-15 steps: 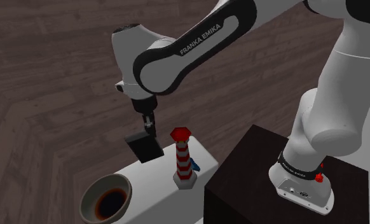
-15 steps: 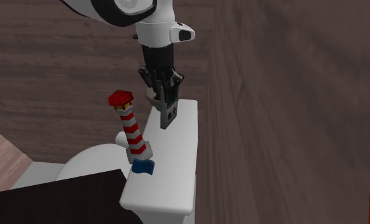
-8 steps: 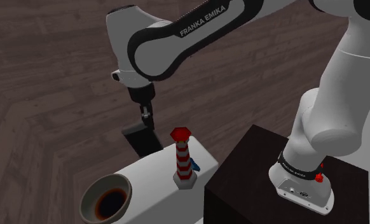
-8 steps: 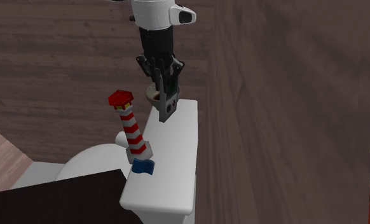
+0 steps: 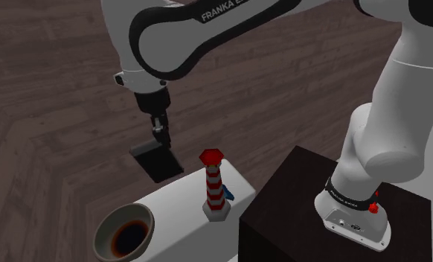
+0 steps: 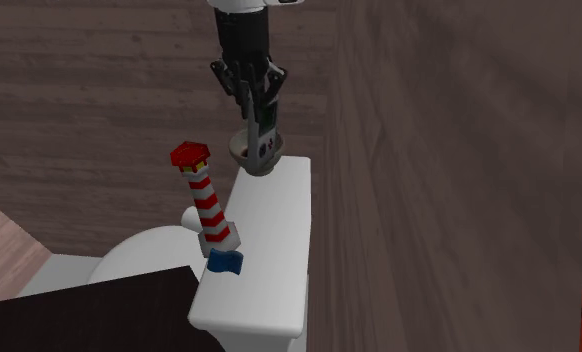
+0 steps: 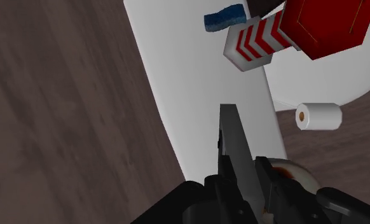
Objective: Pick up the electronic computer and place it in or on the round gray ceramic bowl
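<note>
The computer (image 5: 157, 158) is a thin dark slab that hangs edge-down from my gripper (image 5: 161, 135), whose fingers are shut on its upper end. It is in the air above the white tank top (image 5: 179, 212). The round grey-brown bowl (image 5: 123, 232) with a dark inside stands at that top's end, toward the shoulder view's lower left. In the second exterior view the computer (image 6: 263, 146) hangs from the gripper (image 6: 258, 112) just in front of the bowl (image 6: 240, 150). In the wrist view the slab (image 7: 232, 141) sticks out between the fingers (image 7: 225, 170), with the bowl (image 7: 293, 175) beside them.
A red-and-white striped lighthouse (image 5: 215, 186) stands upright on the white top, with a small blue thing (image 5: 228, 193) at its base. The dark stand (image 5: 312, 216) rises right beside them. A toilet roll (image 7: 318, 116) lies below on the floor. Wood flooring surrounds the white fixture (image 6: 129, 255).
The gripper has risen and swung toward the shoulder view's left with the computer still clasped, lifting it off the white top. The lighthouse and bowl have not moved.
</note>
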Action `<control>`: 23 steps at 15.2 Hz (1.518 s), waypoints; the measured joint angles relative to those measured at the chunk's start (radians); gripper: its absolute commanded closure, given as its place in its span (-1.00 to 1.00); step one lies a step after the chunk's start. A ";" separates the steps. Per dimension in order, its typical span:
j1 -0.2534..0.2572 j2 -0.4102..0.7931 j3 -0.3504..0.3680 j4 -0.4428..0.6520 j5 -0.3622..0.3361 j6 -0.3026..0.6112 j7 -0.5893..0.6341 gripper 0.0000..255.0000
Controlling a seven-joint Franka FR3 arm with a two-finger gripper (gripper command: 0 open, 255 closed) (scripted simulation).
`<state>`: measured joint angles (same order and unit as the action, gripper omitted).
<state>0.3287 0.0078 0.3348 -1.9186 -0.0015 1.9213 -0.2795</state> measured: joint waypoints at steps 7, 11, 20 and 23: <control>0.088 0.190 0.060 0.304 -0.074 -0.129 0.157 1.00; 0.166 0.317 0.083 0.510 -0.127 -0.219 0.245 1.00; 0.177 0.361 0.080 0.478 -0.145 -0.147 0.263 1.00; 0.177 0.365 0.079 0.443 -0.148 -0.109 0.268 1.00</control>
<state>0.5057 0.3730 0.4141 -1.4759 -0.1492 1.8126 -0.0119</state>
